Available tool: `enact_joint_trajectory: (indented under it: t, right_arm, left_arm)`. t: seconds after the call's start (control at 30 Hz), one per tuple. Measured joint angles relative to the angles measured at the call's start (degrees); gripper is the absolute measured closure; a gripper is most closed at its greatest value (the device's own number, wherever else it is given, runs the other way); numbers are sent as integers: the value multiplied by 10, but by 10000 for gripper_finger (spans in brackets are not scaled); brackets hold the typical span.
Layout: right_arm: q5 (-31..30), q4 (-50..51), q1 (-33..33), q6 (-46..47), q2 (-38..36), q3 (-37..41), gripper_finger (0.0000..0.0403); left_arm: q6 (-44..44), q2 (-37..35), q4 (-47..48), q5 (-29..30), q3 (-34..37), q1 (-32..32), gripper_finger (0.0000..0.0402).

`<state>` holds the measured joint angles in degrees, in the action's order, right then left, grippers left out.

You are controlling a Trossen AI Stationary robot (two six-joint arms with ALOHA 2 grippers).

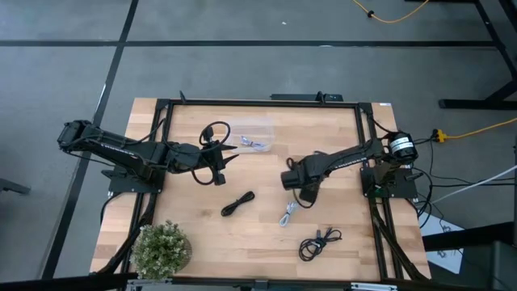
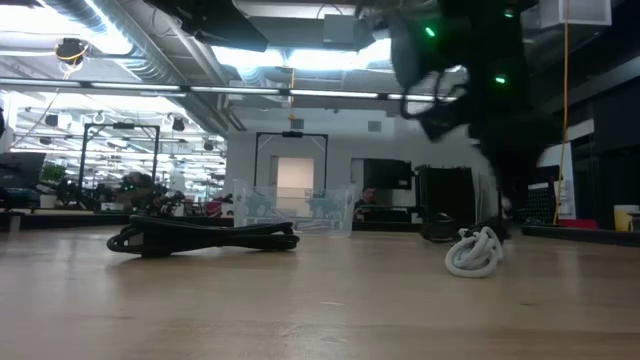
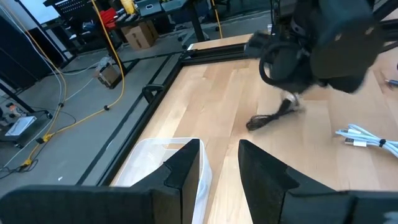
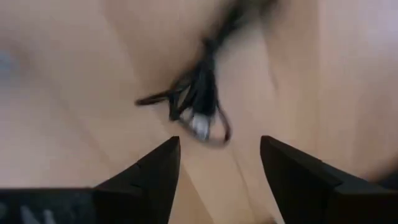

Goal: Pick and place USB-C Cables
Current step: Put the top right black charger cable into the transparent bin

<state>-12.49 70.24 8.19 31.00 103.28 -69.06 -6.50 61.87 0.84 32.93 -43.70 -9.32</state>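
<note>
My right gripper is open above the table's middle right. A black USB-C cable lies on the wood just ahead of its fingers, untouched; the gripper hides it in the high view. A white cable lies close by, toward the near edge. Another black cable lies mid-table, and a third sits near the near edge. My left gripper is open and empty beside the clear container.
A small light-grey bundle lies in the clear container near the far edge. A potted plant stands on the near-left corner. A black frame rail runs round the table. Bare wood lies between the two arms.
</note>
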Motion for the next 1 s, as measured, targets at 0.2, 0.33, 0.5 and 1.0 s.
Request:
enact_joint_trajectory:
  t: [0.2,0.33,0.5,1.0]
  right_arm:
    - [-12,-4,0,29,0,3,182]
    - [-14,-56,0,-2,0,-3,182]
    - [-16,-127,0,-31,0,-3,183]
    - [-10,-169,-1,18,0,47,183]
  left_arm:
    - [0,0,0,0,0,0,296]
    - [0,0,0,0,0,0,296]
    - [0,0,0,0,0,0,296]
    - [0,0,0,0,0,0,296]
